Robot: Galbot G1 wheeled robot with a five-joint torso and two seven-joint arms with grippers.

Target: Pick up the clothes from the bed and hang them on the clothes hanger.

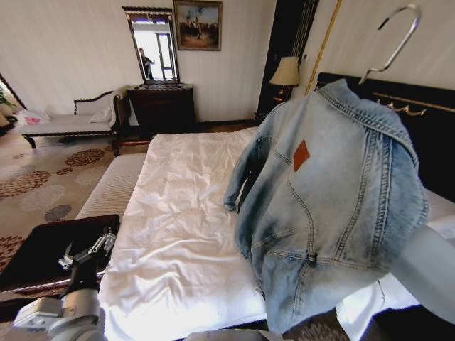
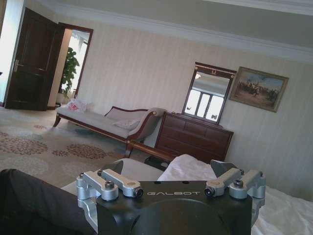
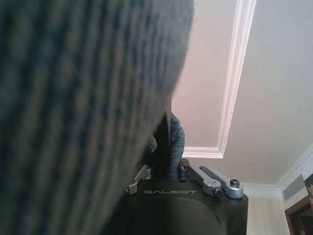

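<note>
1. Denim jacket [image 1: 334,206] hangs in the air above the bed [image 1: 185,213], over the bed's near corner on the headboard side. It is clear of the sheets and its hem ends beyond the mattress edge.
2. The jacket's back faces the head camera. Collar at top, one sleeve drooping toward the middle of the bed, small orange-red label [image 1: 301,154] on the back panel.
3. Clothes hanger: its wire hook [image 1: 393,42] rises from the collar, well above the bed. The rest of the hanger is hidden under the denim.
4. Right hand [image 3: 166,161]: in the right wrist view, its fingers are closed on a fold of denim [image 3: 73,107] with a dark strip beside it. What that strip is, I cannot tell. Cloth covers much of this view.
5. The right arm [image 1: 426,273] reaches up under the jacket, beside the bed's near corner.
6. Left hand [image 1: 89,253]: low, beside the bed's edge away from the headboard, over a dark bench [image 1: 50,249]. Fingers spread wide, holding nothing.
7. The bed's white sheets are rumpled.
</note>
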